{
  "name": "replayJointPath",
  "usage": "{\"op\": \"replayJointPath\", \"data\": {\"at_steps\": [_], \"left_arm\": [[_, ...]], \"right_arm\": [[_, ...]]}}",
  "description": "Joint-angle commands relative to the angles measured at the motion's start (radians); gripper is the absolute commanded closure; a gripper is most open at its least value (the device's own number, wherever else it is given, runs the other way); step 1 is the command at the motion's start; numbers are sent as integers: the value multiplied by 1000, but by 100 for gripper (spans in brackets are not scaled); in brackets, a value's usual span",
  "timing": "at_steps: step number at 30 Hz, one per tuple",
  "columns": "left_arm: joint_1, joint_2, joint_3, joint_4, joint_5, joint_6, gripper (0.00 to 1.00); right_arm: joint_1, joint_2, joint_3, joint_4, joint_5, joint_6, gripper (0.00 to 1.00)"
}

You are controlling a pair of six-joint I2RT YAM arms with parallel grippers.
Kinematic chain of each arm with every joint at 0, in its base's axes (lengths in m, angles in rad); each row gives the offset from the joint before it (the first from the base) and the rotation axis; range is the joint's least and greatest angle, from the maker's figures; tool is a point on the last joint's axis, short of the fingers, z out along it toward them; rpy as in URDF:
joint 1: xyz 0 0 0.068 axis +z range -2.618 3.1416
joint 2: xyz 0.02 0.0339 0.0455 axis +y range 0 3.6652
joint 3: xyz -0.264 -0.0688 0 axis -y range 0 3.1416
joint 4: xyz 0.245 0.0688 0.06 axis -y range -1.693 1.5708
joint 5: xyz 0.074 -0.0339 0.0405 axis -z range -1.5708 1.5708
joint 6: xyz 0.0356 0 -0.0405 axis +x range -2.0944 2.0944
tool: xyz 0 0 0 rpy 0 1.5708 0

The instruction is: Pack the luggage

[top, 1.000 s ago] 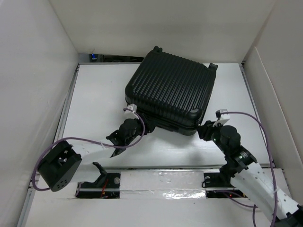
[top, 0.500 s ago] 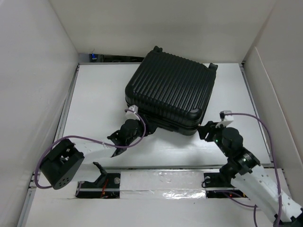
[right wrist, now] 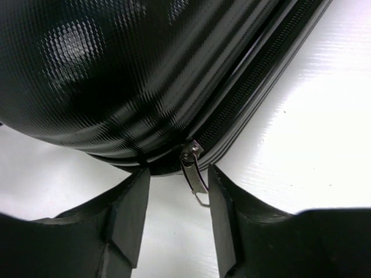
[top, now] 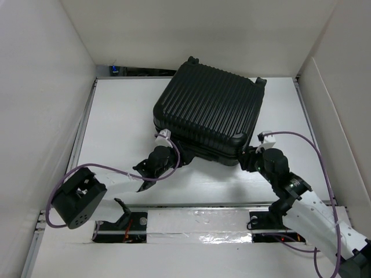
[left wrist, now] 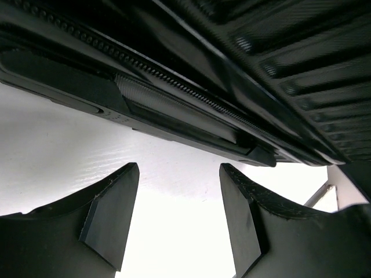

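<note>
The large black ribbed hard-shell suitcase [top: 208, 113] is lying flat and shut on the white worktop [top: 116, 110], toward its far middle. Over the last second the right pincer [right wrist: 178, 174] is barely shifting at the case's near right corner, while the left pincer [left wrist: 178, 174] is moving slightly at the near left corner. Both are standing spread, pinching nothing. This suggests the zip is the step in hand, with the shell already folded shut. The overhead view is hiding both sets of fingers. Only the right wrist view is showing the small silver zip pull [right wrist: 194, 171] hanging between its 2 fingers, not gripped. The left wrist view is showing the black zip track [left wrist: 174, 95] just ahead.
</note>
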State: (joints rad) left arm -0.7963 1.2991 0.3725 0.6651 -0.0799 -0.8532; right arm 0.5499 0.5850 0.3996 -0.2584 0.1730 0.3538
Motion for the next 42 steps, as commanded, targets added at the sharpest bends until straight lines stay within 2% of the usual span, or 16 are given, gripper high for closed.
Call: {"op": "replayJointPath", "data": {"at_steps": [1,4,7,10,12,13,15,18,19,24,28,33,34,36,38,42], "left_arm": [[3,17,25,60,22,-12,45],[3,35,34,67,25,-20,43],[-7,43,36,79,19,-29,40],[-17,45,36,94,9,-43,39],[-29,29,25,114,2,-44,39],[-29,23,23,108,-7,-44,39],[-29,11,25,96,-14,-43,39],[-29,11,31,77,-23,-37,39],[-29,12,31,79,-23,-37,39],[-29,26,46,71,-21,-35,39],[-29,31,55,73,-24,-37,39],[-29,38,65,77,-21,-40,39],[-29,43,68,77,-18,-40,38],[-29,55,75,80,-18,-40,38],[-29,61,77,90,-17,-40,38],[-29,74,78,100,-17,-43,38]], "right_arm": [[-19,33,48,39,9,-7,57],[-28,67,56,39,-1,-7,59],[-39,91,61,41,-1,-9,69],[-39,104,68,27,9,-3,74],[-39,105,77,10,10,4,70],[-39,98,87,-7,2,4,58],[-39,84,94,-42,-3,8,52],[-39,52,78,-27,-7,19,53],[-39,50,77,-30,12,23,57],[-39,111,94,-28,10,22,62],[-39,144,107,-33,23,19,72],[-39,157,105,-27,31,20,67],[-39,171,108,-28,31,20,58],[-39,187,116,-42,33,25,55],[-39,197,120,-44,39,25,59],[-39,205,116,-35,54,27,73]]}}
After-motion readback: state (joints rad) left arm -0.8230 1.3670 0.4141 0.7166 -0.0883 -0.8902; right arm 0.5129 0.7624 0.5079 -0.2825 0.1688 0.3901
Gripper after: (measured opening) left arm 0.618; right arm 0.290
